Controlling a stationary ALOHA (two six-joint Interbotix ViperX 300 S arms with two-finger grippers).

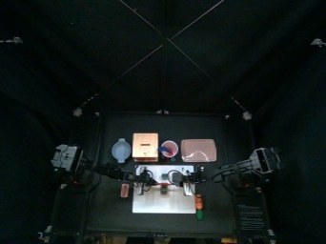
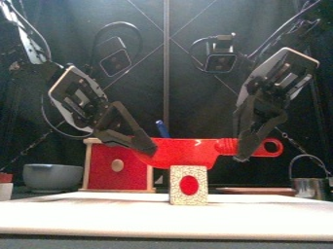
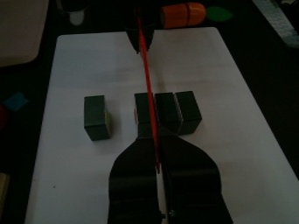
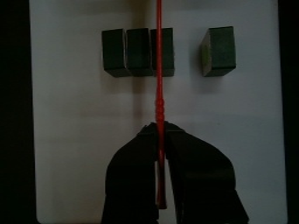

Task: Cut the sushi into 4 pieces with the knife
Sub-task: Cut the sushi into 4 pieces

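**Hold.** I have the red knife (image 2: 196,148) level, with one arm at each end. The left gripper (image 2: 138,144) is clamped on the blade end and the right gripper (image 2: 247,146) on the handle end. Supporting it at two points keeps the blade from twisting or tilting when I press down.

**Position.** In the front view the knife hangs just above the sushi (image 3: 167,114); I cannot tell whether they touch. The sushi lies on the white board (image 3: 70,79) with its long side across the blade, so a straight descent cuts square.

**Progress.** One block (image 3: 97,116) lies apart from the rest with a clear gap, and three blocks sit together. I judge one cut done and two left.

**Alignment.** Both wrist views show the blade edge-on, crossing the group of three close to the seam nearest the loose block. I cannot tell whether it sits exactly on that seam. I would check this before lowering, because an off-seam press could shove the blocks instead of parting them.
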